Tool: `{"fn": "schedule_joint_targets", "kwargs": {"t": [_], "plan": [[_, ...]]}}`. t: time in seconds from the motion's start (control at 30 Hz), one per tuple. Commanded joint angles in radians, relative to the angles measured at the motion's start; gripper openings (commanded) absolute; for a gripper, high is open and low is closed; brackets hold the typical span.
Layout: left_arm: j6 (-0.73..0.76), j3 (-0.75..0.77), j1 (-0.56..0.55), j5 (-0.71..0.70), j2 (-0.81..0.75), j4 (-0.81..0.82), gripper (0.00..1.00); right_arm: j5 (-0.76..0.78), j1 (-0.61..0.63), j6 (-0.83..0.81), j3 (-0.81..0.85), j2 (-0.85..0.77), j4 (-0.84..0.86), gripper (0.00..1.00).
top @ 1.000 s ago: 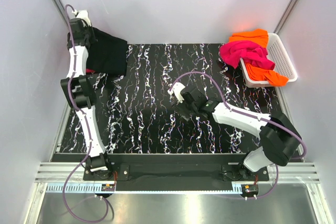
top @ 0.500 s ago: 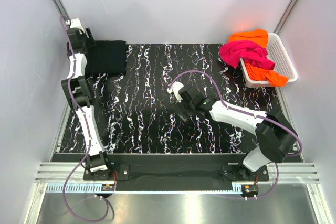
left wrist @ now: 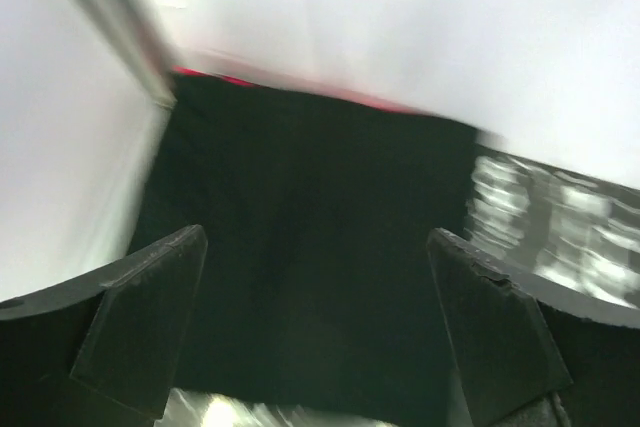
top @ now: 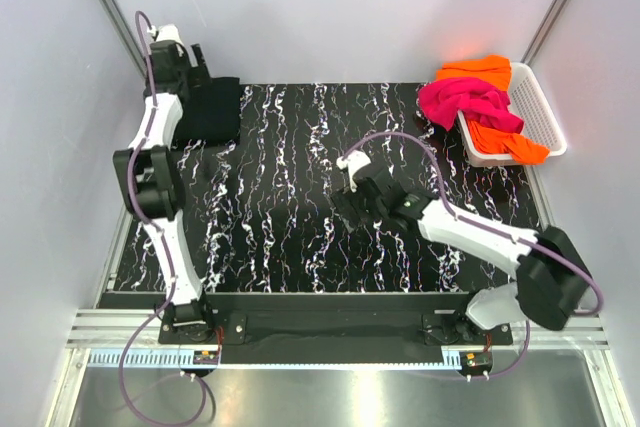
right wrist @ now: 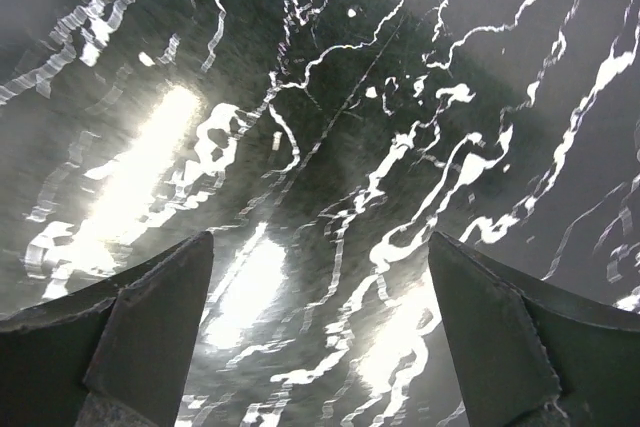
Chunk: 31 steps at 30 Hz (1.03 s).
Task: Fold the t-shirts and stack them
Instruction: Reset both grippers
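Note:
A folded black t-shirt [top: 213, 107] lies flat in the table's far left corner. In the left wrist view the black t-shirt [left wrist: 310, 217] fills the middle, and a red-pink strip of cloth [left wrist: 235, 80] shows along its far edge. My left gripper [top: 202, 80] hovers over it, open [left wrist: 320, 332], with nothing between its fingers. A magenta t-shirt [top: 462, 99] and an orange t-shirt [top: 480, 69] are heaped over the white basket [top: 540, 112] at the far right. My right gripper [top: 350, 209] hangs open over the bare middle of the table [right wrist: 320, 337].
The table top [top: 290, 237] is black with white marbled streaks. Grey walls close in the left, back and right sides. A metal rail runs along the near edge by the arm bases. The basket sits in the far right corner.
My left gripper opened, let go of the black t-shirt and drew up and away from the far corner; the shirt now lies flat. My right arm shifted slightly to the right.

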Motion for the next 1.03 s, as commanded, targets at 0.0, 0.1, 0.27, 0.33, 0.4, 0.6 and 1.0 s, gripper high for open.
{"fn": "schedule_joint_targets", "kwargs": {"t": [0.0, 0.1, 0.27, 0.33, 0.4, 0.6, 1.0], "plan": [[-0.129, -0.194, -0.106, 0.106, -0.264, -0.017, 0.99, 0.007, -0.011, 0.196, -0.054, -0.103, 0.054, 0.96], [-0.201, -0.359, -0.235, 0.191, -0.420, -0.040, 0.99, 0.009, -0.013, 0.302, -0.094, -0.171, 0.077, 0.99], [-0.399, -0.764, -0.403, 0.402, -0.626, -0.020, 0.99, 0.024, -0.016, 0.489, -0.169, -0.283, 0.091, 1.00], [-0.497, -0.959, -0.475, 0.472, -0.742, 0.041, 0.99, 0.056, -0.017, 0.608, -0.229, -0.346, 0.094, 1.00], [-0.572, -1.168, -0.540, 0.547, -0.833, 0.179, 0.99, 0.070, -0.020, 0.688, -0.300, -0.410, 0.095, 1.00], [-0.893, -1.636, -0.628, 0.640, -1.162, 0.649, 0.99, 0.147, -0.025, 1.038, -0.491, -0.588, 0.061, 1.00], [-1.432, -2.229, -0.631, 0.623, -1.361, 1.458, 0.99, 0.038, -0.024, 1.493, -0.811, -0.928, 0.038, 1.00]]}}
